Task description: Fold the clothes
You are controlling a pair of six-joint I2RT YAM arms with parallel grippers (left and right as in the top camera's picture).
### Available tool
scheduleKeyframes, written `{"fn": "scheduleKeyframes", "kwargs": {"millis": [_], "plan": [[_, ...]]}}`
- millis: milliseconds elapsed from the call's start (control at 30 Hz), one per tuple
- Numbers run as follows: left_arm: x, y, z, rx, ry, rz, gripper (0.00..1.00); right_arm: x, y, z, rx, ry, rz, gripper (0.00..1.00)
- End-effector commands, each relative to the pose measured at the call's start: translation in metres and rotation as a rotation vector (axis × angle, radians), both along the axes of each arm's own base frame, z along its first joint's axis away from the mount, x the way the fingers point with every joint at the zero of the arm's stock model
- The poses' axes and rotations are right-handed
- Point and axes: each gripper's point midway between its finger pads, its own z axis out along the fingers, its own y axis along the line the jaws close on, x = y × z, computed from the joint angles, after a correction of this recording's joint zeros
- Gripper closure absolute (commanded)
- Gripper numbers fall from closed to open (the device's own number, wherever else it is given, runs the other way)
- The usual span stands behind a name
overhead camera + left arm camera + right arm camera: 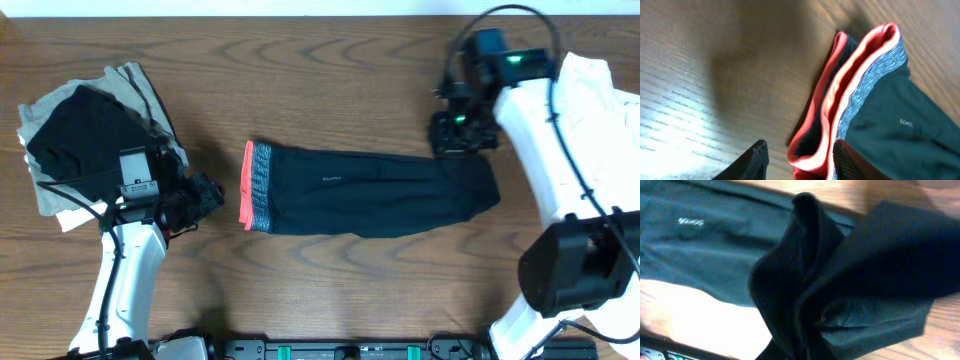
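A pair of black pants [370, 192] with a coral and grey waistband [255, 186] lies flat across the middle of the wooden table. My left gripper [207, 195] is open just left of the waistband. In the left wrist view the coral waistband [840, 100] lies between its two fingers [801, 162]. My right gripper [462, 135] is at the pants' right end. In the right wrist view it is shut on bunched, lifted black cloth [840, 280] that hides its fingers [810, 345].
A pile of black and beige clothes [85, 135] lies at the far left, behind the left arm. A white garment [600, 90] lies at the right edge under the right arm. A black rail [350, 350] runs along the front edge.
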Motion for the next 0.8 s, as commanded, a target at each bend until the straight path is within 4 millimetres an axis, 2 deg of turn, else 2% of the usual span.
{"fn": "scheduleKeyframes", "kwargs": {"millis": [0, 100, 200, 267, 567, 633, 700, 767], "plan": [[0.002, 0.002, 0.004, 0.011, -0.008, -0.004, 0.53, -0.003, 0.015, -0.003, -0.055, -0.013, -0.007, 0.94], [0.001, 0.001, 0.004, 0.009, -0.002, -0.005, 0.53, -0.008, 0.029, -0.01, -0.078, -0.01, 0.008, 0.91], [0.001, 0.001, 0.004, 0.009, -0.002, -0.005, 0.53, -0.02, 0.043, -0.022, -0.086, 0.012, 0.046, 0.83], [0.001, 0.001, 0.004, 0.009, -0.002, -0.005, 0.53, -0.027, 0.049, -0.031, -0.092, 0.027, 0.066, 0.83], [0.001, 0.002, 0.004, 0.013, -0.003, -0.011, 0.53, -0.058, 0.05, -0.06, -0.127, 0.118, 0.11, 0.81], [0.001, 0.002, 0.004, 0.013, -0.003, -0.011, 0.53, -0.062, 0.048, -0.064, -0.133, 0.131, 0.111, 0.7], [0.001, 0.002, 0.004, 0.013, -0.003, -0.011, 0.53, -0.063, 0.048, -0.066, -0.134, 0.136, 0.112, 0.51], [0.001, 0.002, 0.004, 0.013, -0.003, -0.011, 0.53, -0.064, 0.048, -0.066, -0.135, 0.138, 0.115, 0.46]]}}
